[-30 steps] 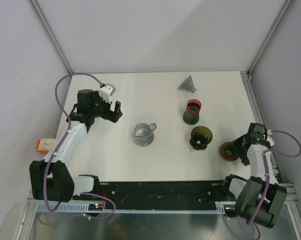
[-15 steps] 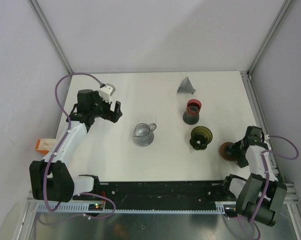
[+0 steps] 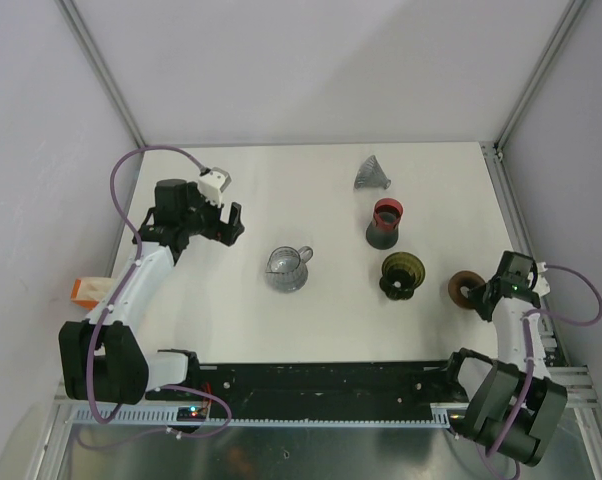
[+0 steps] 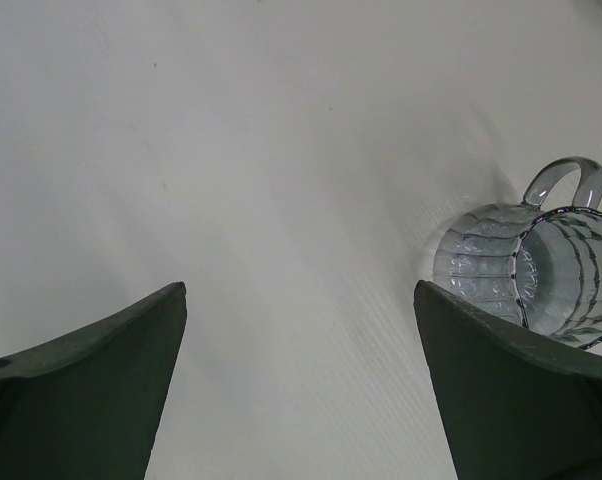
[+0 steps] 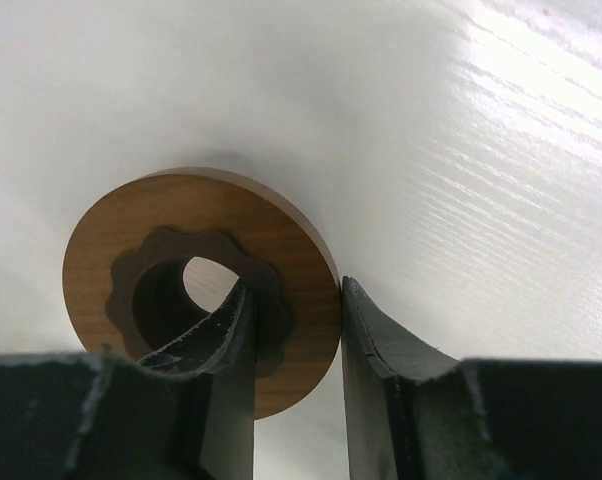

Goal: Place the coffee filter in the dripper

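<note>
Right wrist view: setup step, main job waiting

Our right claw (image 5: 296,292) grips the brown wooden ring (image 5: 181,225), one finger through its scalloped hole. Our left claw (image 4: 301,300) hangs spread wide. We judge the ring is next carried up beside the grey cone filter (image 3: 374,170), well ahead of the right claw.

glass jug (image 4: 491,270): cut off right | wooden ring (image 5: 111,260): partly behind right claw (image 5: 295,300)
</note>
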Controlling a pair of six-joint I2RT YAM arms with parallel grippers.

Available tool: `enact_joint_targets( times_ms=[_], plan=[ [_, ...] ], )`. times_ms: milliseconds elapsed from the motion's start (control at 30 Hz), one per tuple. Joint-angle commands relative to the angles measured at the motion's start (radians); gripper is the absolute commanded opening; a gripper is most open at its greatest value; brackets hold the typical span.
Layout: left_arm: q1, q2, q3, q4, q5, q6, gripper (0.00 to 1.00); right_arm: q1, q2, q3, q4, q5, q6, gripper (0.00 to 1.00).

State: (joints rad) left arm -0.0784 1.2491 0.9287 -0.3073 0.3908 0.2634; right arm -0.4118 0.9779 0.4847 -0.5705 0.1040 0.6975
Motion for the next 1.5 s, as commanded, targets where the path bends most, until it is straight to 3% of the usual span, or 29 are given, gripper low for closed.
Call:
enact_joint_targets(
  times_ms=[0, 133, 267, 400, 500, 733, 900, 1100, 1467],
  plan=[
    [-0.006, -0.009, 0.013, -0.003, -0.012, 0.012, 1.0, -0.005, -0.068, 0.088, 0.06, 0.017, -0.038, 0.0],
    [-0.006, -0.011, 0.014, -0.007, -0.024, 0.015, 1.0, 0.025, -0.088, 0.23, 0.054, 0.051, -0.097, 0.0],
    [-0.006, -0.017, 0.015, -0.012, -0.039, 0.02, 1.0, 0.144, -0.049, 0.439, 0.032, 0.109, -0.175, 0.0],
    [-0.006, -0.03, 0.019, -0.022, -0.067, 0.032, 1.0, 0.397, 0.04, 0.651, -0.004, 0.185, -0.278, 0.0],
    [-0.005, -0.038, 0.029, -0.039, -0.087, 0.041, 1.0, 0.579, 0.129, 0.78, -0.014, 0.154, -0.356, 0.0],
    [-0.005, -0.061, 0.058, -0.089, -0.123, 0.05, 1.0, 0.973, 0.47, 1.149, -0.164, -0.041, -0.532, 0.0],
    [-0.003, -0.09, 0.056, -0.121, -0.138, 0.053, 1.0, 1.165, 0.797, 1.473, -0.372, -0.104, -0.628, 0.0],
    [0.001, -0.113, 0.045, -0.143, -0.158, 0.054, 1.0, 1.244, 1.037, 1.68, -0.48, -0.16, -0.69, 0.0],
    [0.002, -0.095, 0.043, -0.147, -0.156, 0.057, 1.0, 1.26, 1.144, 1.603, -0.424, -0.178, -0.746, 0.0]
  ],
)
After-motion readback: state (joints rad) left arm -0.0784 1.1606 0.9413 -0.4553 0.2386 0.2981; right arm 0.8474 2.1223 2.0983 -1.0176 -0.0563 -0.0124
